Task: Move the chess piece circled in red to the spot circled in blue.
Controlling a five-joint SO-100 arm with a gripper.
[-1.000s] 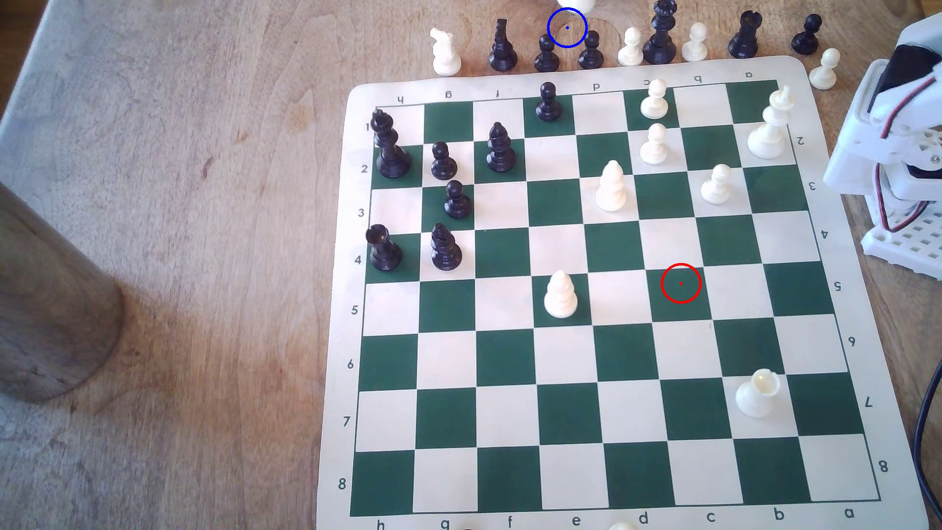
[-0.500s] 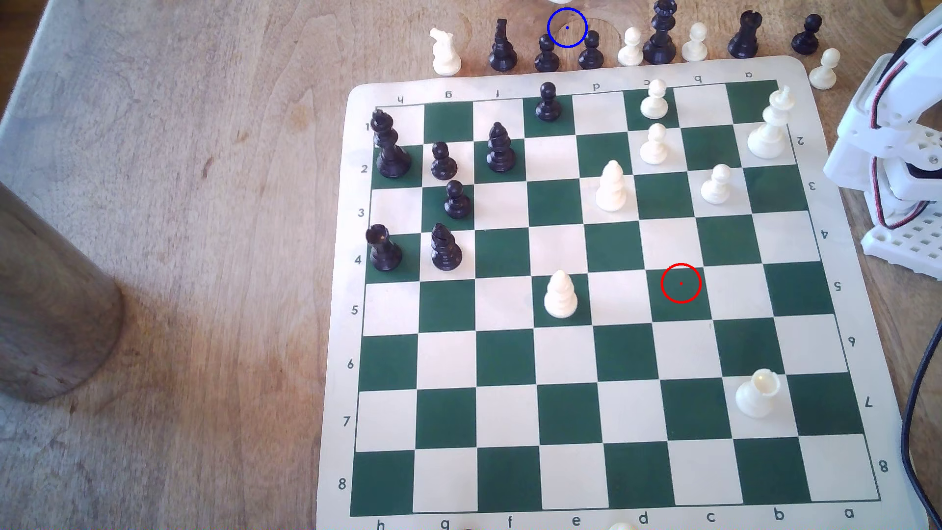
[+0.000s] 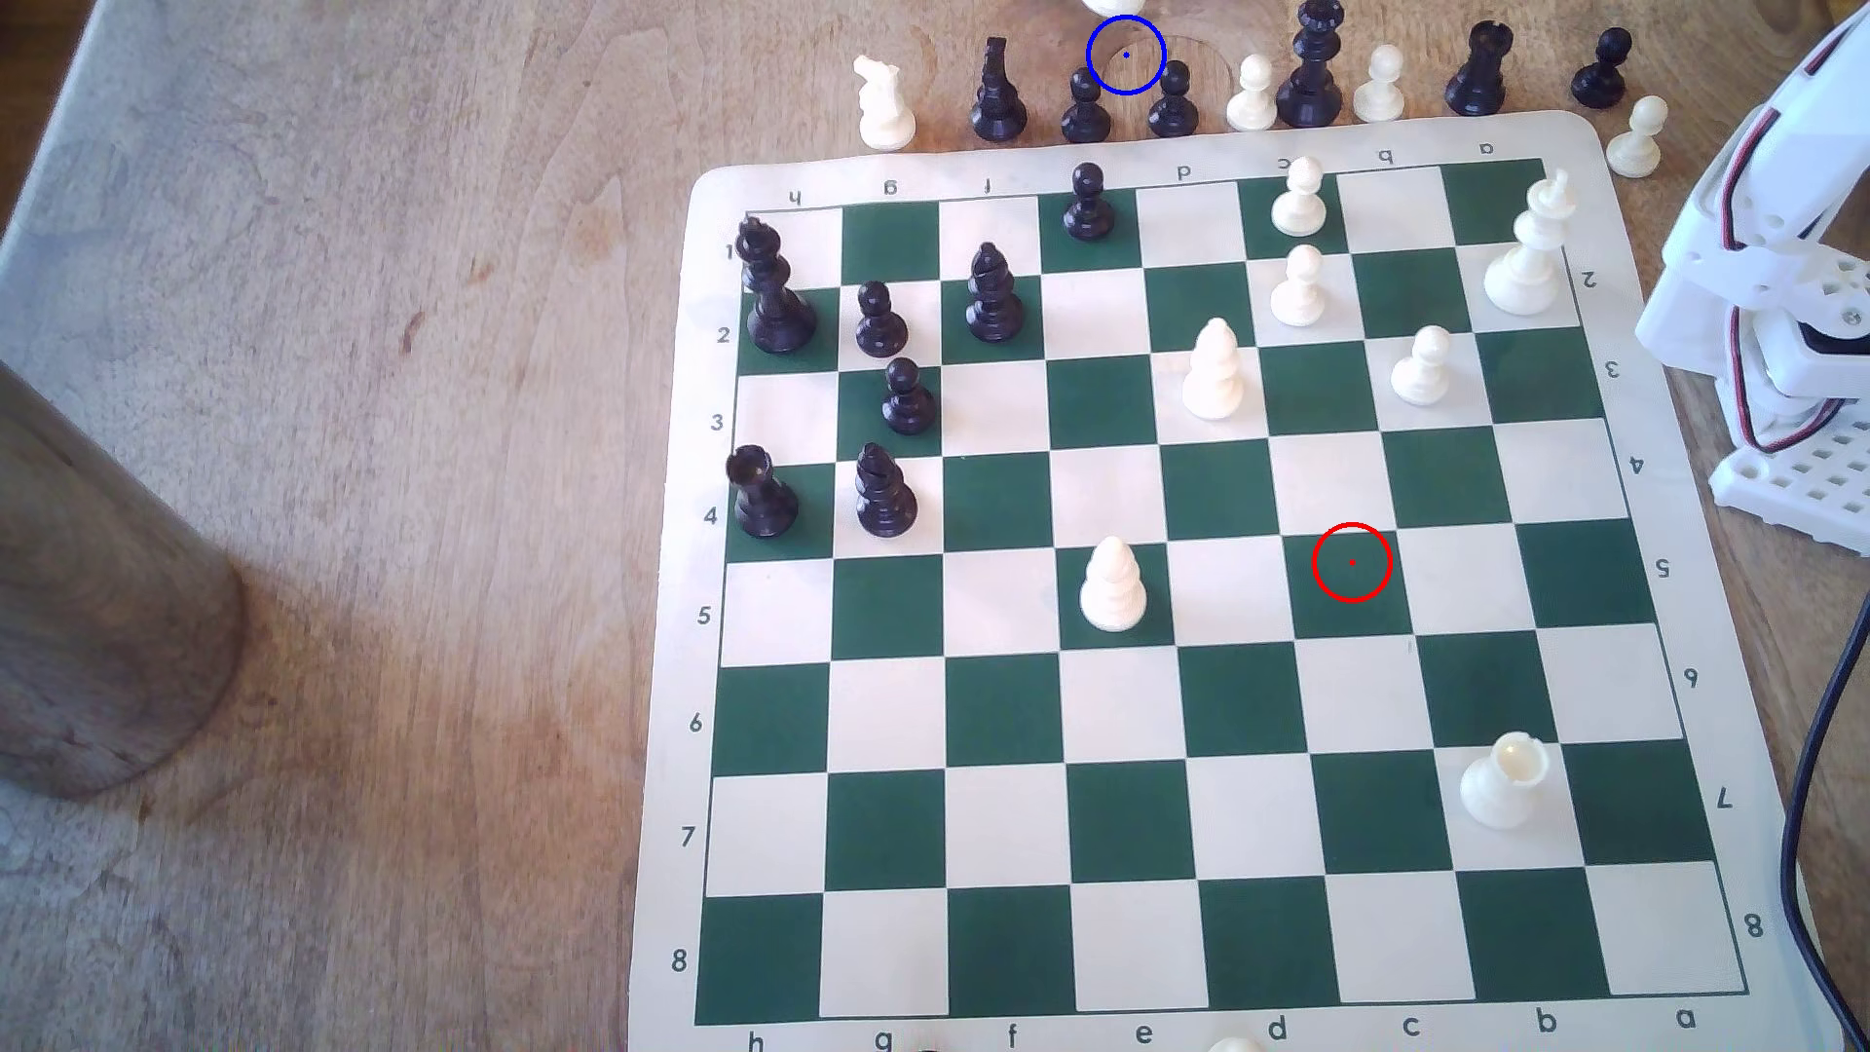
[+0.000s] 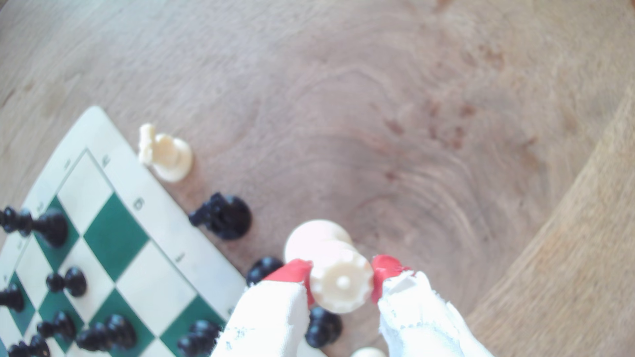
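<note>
The queen (image 4: 341,282) is held in the gripper (image 4: 342,279), whose red-tipped fingers (image 4: 292,271) press on either side of its toothed crown, so the pincer is narrow and clamped on the piece. In the wrist view the queen is seen from above, its round base toward the bare wood of the desk (image 4: 412,120), off the board (image 4: 165,240) and beyond its edge; whether the base touches the wood cannot be told. A black pawn (image 4: 263,269) lies just beside one finger, another black pawn (image 4: 323,326) sits under the gripper, and a black knight (image 4: 223,216) and a white knight (image 4: 165,152) stand further along the board's edge. In the exterior view a sliver of white, the queen's base (image 3: 1111,6), shows at the top edge of the picture, just above the blue circle (image 3: 1126,55), which marks bare wood behind the row of captured pieces past the board's far edge. Two black pawns (image 3: 1086,106) stand just in front of that circle, one on each side. The red circle (image 3: 1352,562) lies on an empty green square at c5. A white rook (image 3: 1505,781) stands near the board's right edge in the exterior view, and a white king (image 3: 1530,248) near its far right corner. The arm's white base (image 3: 1781,334) sits off the board's right edge.
</note>
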